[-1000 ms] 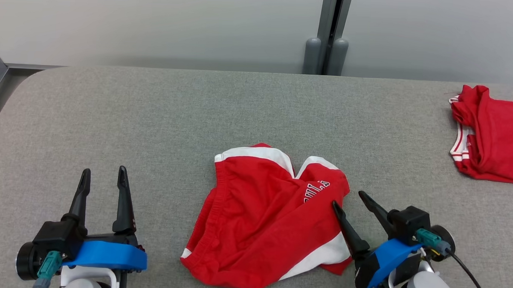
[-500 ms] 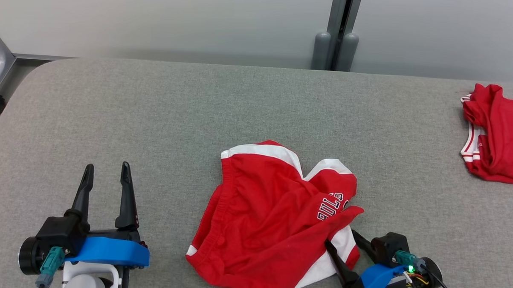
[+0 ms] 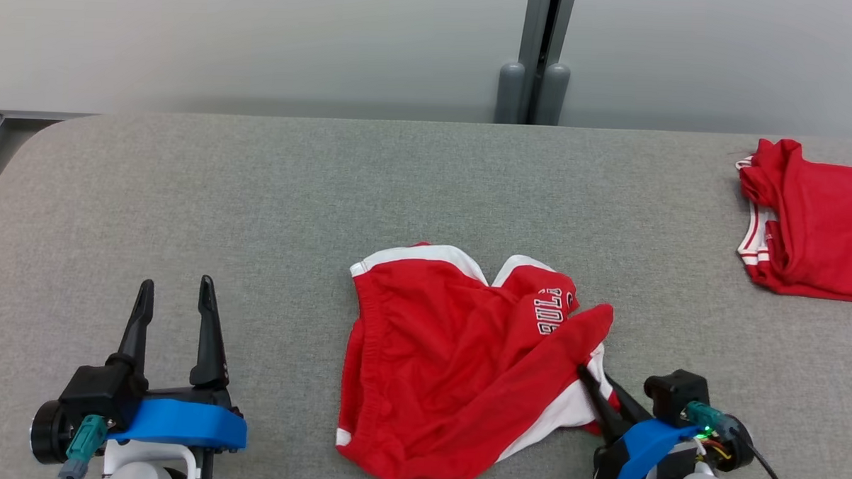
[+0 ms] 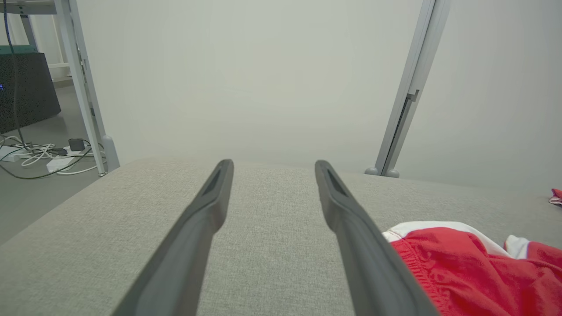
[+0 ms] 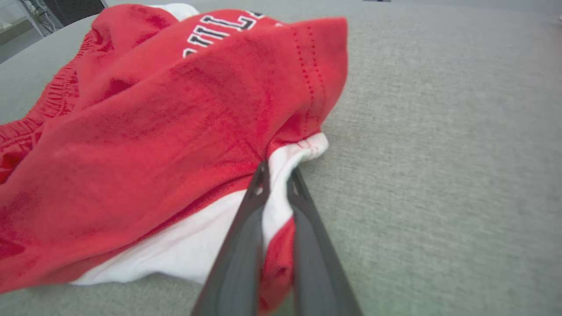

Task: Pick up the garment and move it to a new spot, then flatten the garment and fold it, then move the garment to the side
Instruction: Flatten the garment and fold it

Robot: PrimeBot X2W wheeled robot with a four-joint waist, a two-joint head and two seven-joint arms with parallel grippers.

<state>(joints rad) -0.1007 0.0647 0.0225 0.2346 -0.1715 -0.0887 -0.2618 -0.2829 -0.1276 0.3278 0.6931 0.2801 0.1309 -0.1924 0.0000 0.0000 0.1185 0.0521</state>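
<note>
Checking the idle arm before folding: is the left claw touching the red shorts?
No: in the head view the left claw stands open over the grey table, apart from the red shorts.

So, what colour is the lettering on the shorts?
White, dark-outlined lettering on red shorts; clearest in right wrist view.

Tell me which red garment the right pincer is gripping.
The red shorts with white lettering mid-table; the right pincer is shut on their white-trimmed hem. The other red garment lies at the far right.
</note>
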